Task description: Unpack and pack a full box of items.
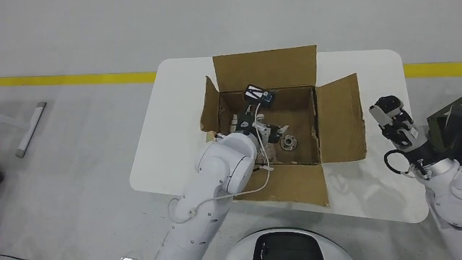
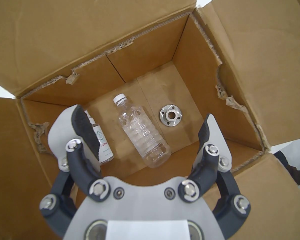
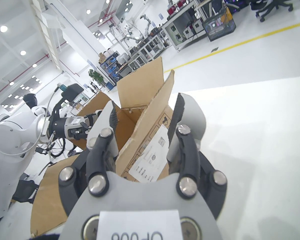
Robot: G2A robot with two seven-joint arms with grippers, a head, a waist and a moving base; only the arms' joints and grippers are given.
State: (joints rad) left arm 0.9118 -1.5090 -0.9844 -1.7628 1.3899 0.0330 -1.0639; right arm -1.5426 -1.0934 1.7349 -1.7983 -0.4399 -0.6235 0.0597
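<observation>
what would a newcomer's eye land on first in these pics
First comes the open cardboard box in the middle of the white table, with the left pincer hanging open above it. On the box floor a clear plastic bottle lies on its side, with a round metal flange on one side of it and a small spray bottle on the other. The right pincer, also open, is beside the box's right flap.

Matt corrugated cardboard box; clear plastic bottle; shiny metal flange
</observation>
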